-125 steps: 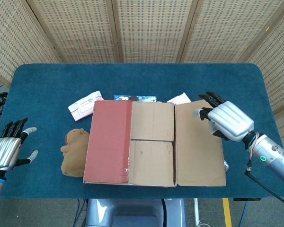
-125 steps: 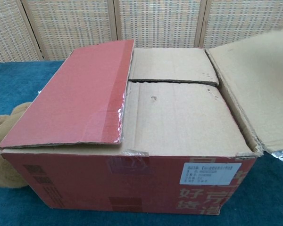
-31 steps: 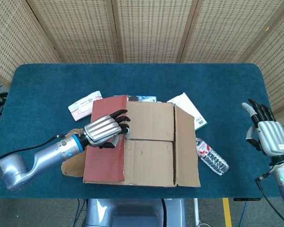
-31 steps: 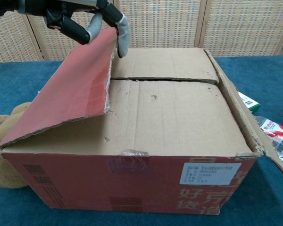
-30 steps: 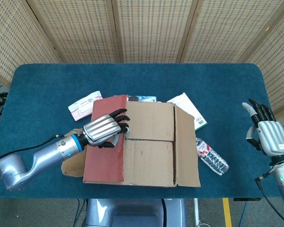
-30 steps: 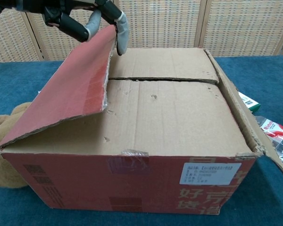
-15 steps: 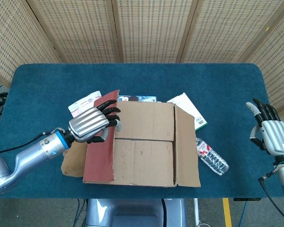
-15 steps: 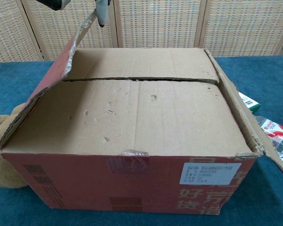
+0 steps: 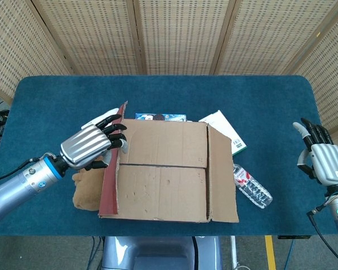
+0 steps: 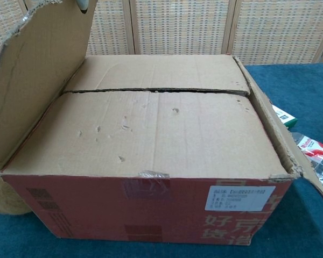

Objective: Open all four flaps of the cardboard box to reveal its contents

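Nearest us, the cardboard box (image 10: 151, 177) sits at the front middle of the bench (image 9: 45, 95), its red front wall facing the chest camera and its two inner flaps (image 10: 151, 129) lying flat and closed, meeting along a seam across the top. The right outer flap (image 9: 222, 174) already hangs out and down over the box's right side. On the left, our left robot hand (image 9: 93, 146) holds the left outer flap (image 10: 37, 75), fingers curled over its free edge near the far corner, and the flap stands roughly upright. We judge the step in hand to be swinging this flap outward past vertical, so we should carry the edge away from the box in an arc around the hinge and let go only once it will fall open by itself; pulling upward could lift or drag the box. A brown plush toy (image 9: 81, 191) lies just beside the left wall, and the flap may land on it. Our right robot hand (image 9: 321, 160) hovers well apart at the bench's right edge, fingers spread and holding nothing. Past the box's right side lie a plastic bottle (image 9: 250, 188) and a booklet (image 9: 225, 126); a pink packet (image 9: 98, 121) lies at the far left corner.
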Robot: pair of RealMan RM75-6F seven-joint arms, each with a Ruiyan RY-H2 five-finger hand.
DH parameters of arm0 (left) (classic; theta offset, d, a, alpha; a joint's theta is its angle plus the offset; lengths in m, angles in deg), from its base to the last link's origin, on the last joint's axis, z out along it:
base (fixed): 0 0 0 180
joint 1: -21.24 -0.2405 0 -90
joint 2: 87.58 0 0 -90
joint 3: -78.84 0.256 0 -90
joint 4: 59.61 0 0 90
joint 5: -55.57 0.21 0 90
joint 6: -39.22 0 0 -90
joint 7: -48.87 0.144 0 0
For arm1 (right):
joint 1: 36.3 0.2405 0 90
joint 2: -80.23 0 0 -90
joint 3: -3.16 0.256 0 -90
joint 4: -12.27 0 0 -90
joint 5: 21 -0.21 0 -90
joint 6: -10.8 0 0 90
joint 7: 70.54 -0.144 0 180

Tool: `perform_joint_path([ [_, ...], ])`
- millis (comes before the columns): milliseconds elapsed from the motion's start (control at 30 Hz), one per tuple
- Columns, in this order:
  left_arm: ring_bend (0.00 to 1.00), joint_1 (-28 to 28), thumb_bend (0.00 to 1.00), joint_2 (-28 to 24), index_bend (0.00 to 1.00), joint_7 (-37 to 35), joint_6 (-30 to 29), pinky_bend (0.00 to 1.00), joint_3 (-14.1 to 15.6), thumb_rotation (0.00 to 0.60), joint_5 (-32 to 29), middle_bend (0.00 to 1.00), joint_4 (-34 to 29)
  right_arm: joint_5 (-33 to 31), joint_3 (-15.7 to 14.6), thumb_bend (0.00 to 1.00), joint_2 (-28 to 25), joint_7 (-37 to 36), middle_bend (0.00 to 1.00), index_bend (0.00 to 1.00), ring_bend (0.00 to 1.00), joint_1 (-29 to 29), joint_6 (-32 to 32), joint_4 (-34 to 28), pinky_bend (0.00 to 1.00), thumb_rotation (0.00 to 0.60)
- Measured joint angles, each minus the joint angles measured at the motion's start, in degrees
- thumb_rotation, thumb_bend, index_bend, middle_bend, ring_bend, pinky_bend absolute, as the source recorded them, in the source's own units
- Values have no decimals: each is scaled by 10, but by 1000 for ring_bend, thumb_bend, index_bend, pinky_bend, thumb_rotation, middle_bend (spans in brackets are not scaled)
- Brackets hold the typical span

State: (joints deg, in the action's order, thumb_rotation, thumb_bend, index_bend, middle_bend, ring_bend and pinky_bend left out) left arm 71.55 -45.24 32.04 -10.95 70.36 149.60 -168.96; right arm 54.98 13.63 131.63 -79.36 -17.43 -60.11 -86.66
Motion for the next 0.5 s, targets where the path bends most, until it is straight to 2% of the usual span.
perform_joint_path([
  [500, 174, -70, 973, -83, 415, -39, -65, 0, 16, 428, 19, 394, -6, -1, 1, 956, -10, 9, 0, 45, 0, -4, 2, -11, 0, 600],
])
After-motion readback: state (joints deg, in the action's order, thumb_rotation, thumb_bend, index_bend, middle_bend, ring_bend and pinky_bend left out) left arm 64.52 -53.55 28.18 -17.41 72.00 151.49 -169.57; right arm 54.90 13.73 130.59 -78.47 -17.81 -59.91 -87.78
